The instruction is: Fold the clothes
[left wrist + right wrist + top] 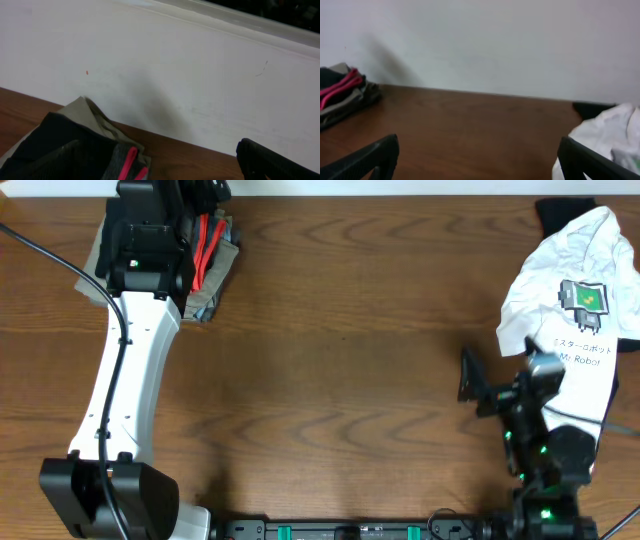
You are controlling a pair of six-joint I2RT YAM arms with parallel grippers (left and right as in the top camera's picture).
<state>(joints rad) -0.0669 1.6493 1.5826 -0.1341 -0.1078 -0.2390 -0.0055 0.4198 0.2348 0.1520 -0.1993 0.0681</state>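
My left gripper (pixel 160 167) stands wide and empty high up, short of the far left corner of the grained wooden table (pixel 350 330). The trousers (pixel 65 145) lie folded there: soft black cloth, grey waistband (pixel 116 159) striped red, atop a beige pair (pixel 95 117). My right gripper (pixel 477 160) gapes wide too, holding nothing, beside a crumpled white T-shirt (pixel 575 290).

Wooden table (pixel 350 330) carries khaki trousers (pixel 218 295) far-left, white T-shirt (pixel 570 280) right.

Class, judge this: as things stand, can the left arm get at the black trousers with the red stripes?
Probably yes: the open left gripper hangs high up, short of the black trousers, with nothing between them.
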